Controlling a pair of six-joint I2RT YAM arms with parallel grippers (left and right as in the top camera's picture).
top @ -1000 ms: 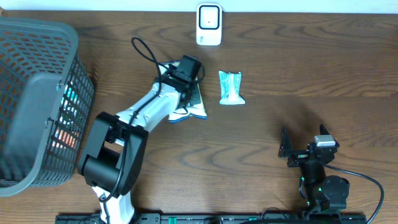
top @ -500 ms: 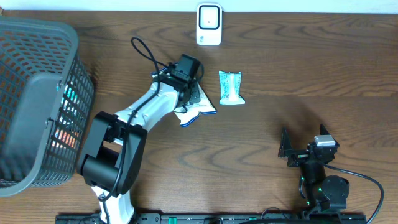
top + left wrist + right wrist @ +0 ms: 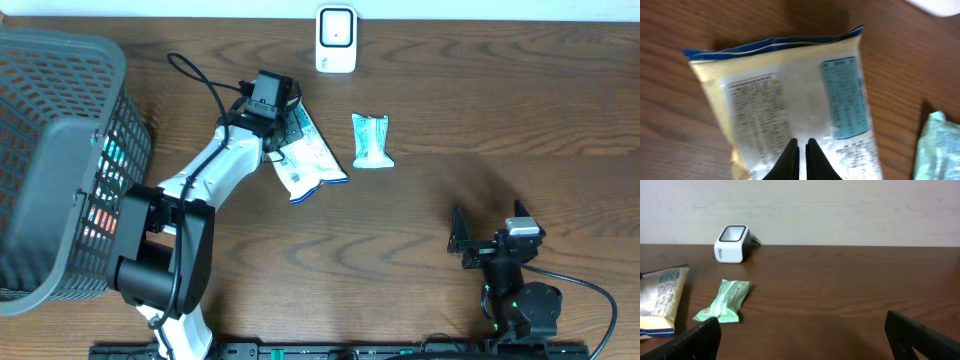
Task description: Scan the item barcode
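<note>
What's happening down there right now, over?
Left gripper shut above snack bag. Right gripper open, empty. Green packet beside bag, nothing blocking the scanner.

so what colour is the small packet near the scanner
The small packet is pale mint green, clearest in the right wrist view.

The basket (image 3: pixel 55 180) runs off the left edge; print on the packet (image 3: pixel 790 95) is too blurred to read.

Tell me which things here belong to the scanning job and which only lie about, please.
Job in hand: white and blue packet, lying under the shut left claw; white scanner at the table's far edge.
Lying about: green packet; grey basket; right claw, open and holding nothing.
</note>
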